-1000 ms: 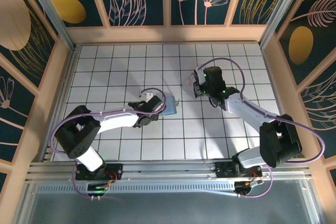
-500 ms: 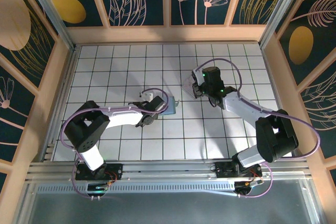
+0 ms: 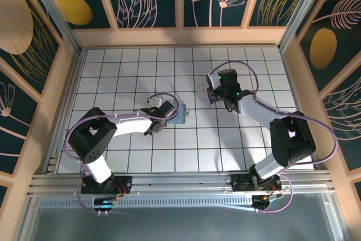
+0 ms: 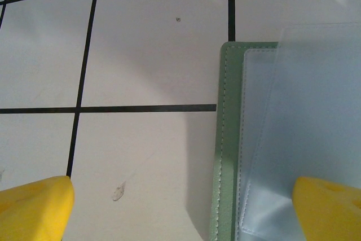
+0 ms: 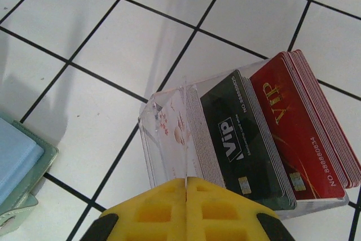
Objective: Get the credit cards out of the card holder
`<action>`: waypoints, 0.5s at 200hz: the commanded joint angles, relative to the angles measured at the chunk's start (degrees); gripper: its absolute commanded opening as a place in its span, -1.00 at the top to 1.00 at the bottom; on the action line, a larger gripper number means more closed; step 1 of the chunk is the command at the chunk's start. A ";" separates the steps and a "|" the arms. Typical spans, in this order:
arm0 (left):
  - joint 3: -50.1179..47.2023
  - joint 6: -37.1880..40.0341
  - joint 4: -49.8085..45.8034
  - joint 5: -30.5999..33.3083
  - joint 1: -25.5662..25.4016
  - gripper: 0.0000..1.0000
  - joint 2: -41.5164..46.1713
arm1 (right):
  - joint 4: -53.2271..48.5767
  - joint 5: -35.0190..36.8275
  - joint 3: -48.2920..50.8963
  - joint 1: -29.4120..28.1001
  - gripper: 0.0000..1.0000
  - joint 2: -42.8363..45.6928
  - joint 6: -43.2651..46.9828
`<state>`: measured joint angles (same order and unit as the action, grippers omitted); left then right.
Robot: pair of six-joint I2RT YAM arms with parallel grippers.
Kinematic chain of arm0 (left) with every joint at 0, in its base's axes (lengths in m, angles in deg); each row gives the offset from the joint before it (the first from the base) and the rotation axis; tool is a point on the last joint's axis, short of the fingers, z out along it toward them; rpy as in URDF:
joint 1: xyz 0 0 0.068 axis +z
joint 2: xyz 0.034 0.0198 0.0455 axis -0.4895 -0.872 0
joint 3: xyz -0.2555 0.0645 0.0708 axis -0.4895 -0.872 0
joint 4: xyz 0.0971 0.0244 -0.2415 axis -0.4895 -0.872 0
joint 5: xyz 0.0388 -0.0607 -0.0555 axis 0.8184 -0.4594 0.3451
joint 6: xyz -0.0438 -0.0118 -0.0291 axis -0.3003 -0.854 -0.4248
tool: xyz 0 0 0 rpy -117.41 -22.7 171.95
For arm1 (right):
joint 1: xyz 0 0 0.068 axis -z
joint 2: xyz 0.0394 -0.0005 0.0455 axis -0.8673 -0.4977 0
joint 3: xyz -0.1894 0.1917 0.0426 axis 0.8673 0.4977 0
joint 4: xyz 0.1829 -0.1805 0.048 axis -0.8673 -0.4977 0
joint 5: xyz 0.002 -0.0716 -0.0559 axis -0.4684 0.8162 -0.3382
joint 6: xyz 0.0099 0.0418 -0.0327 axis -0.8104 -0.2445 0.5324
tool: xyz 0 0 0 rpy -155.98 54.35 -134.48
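- Since one second ago, the right arm (image 3: 256, 111) has drawn its elbow in toward the middle of the worktop (image 3: 130, 66). The left arm (image 3: 127, 123) has shifted its elbow slightly away from the near edge. The card holder (image 3: 181, 118) has shifted slightly left, and the clear box (image 3: 203, 90) lies where it lay.
- Left arm pose: the elbow is folded at the near left. The forearm reaches rightward across the tiles to the card holder near the centre.
- Right arm pose: the elbow stands at the near right. The forearm runs away and leftward to the clear box, which sits beyond and to the right of the holder, apart from it.
- Left tool (image 4: 181, 210): the jaws are spread wide and grip nothing. One yellow fingertip is over bare tile, the other over the holder's clear sleeve. You cannot tell whether either touches down.
- Right tool (image 5: 186, 187): the yellow fingers are pressed together, and a thin clear wall of the box runs into the seam between them.
- Hidden or cropped: the left wrist view cuts off the holder at right and bottom, leaving its green stitched border. You cannot tell what the sleeve holds.
- The right tool's fingers cover the box's near corner. Behind it stand stacked cards (image 5: 248, 134): pale, black and red.
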<state>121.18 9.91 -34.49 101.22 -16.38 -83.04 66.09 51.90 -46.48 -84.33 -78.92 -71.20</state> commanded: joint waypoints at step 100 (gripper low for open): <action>0.28 0.46 -3.71 -1.39 0.36 -0.98 9.16 | 3.49 -4.96 -1.92 2.19 1.00 -3.46 2.94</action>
<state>121.18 10.11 -36.54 99.58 -16.38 -75.02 67.67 49.65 -46.96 -82.67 -81.52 -69.49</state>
